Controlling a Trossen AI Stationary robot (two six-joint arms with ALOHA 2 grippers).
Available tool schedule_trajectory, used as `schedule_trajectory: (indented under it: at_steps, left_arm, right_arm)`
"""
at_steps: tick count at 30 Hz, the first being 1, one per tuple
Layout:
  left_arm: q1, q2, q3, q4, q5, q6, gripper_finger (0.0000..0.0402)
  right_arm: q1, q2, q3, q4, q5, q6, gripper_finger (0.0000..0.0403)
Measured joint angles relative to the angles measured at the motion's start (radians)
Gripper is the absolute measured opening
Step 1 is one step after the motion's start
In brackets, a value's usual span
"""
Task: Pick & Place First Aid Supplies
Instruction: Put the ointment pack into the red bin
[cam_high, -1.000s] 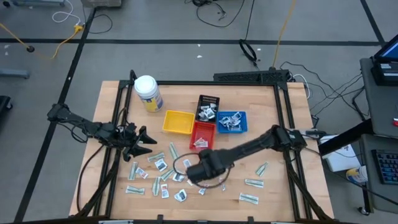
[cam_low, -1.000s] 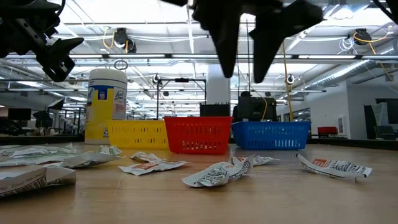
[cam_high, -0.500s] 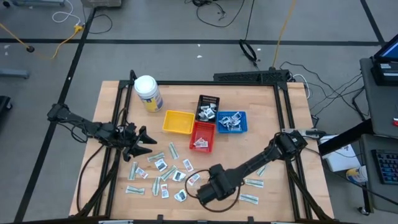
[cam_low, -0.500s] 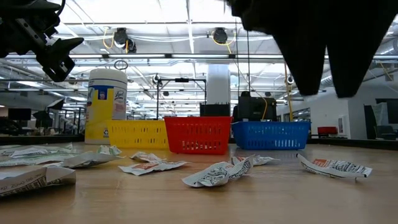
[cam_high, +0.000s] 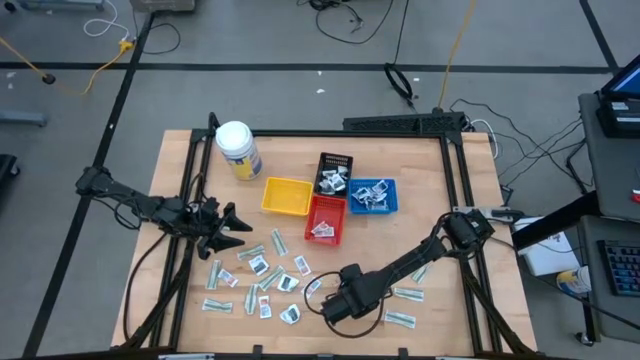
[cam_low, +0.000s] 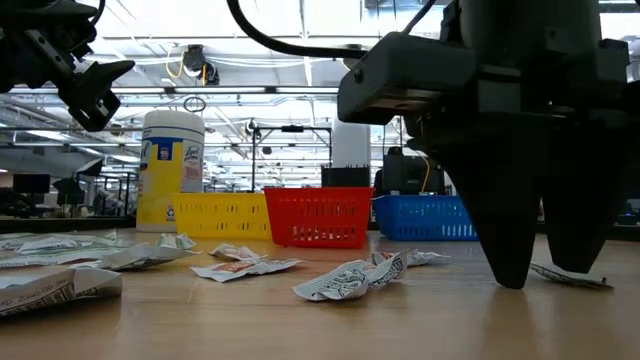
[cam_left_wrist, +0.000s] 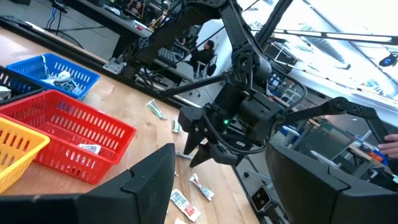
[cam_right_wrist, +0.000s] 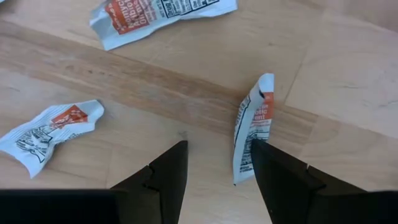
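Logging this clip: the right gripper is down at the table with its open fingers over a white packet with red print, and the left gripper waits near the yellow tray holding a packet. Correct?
Not quite. The left gripper holds nothing; the left wrist view shows its open fingers empty. It does wait near the yellow tray. The right gripper is down, open over the white packet with red print.

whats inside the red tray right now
In the red tray, a few white packets lie at the end nearest the loose packets. The high view cannot show whether more sit beneath them.

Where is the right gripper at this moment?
In the high view the right gripper is low over the table's near edge, right of the scattered packets; its wrist view shows open fingers straddling a white packet with red print.
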Motion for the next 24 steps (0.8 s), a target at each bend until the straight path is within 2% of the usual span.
schedule_trajectory:
  at_steps: [6, 15, 19, 24]
  left_arm:
    - [0.000, 0.000, 0.000, 0.000, 0.000, 0.000, 0.0257]
    - [0.000, 0.000, 0.000, 0.000, 0.000, 0.000, 0.0257]
    - [0.000, 0.000, 0.000, 0.000, 0.000, 0.000, 0.0257]
    - [0.000, 0.000, 0.000, 0.000, 0.000, 0.000, 0.0257]
  right_arm:
    - [0.000, 0.000, -0.002, 0.006, 0.004, -0.032, 0.0144]
    - [-0.001, 0.002, -0.003, 0.011, 0.004, -0.115, 0.0011]
    - [-0.001, -0.006, -0.004, -0.001, 0.003, -0.133, 0.0005]
    - [-0.020, -0.078, -0.008, -0.033, 0.001, -0.229, 0.0001]
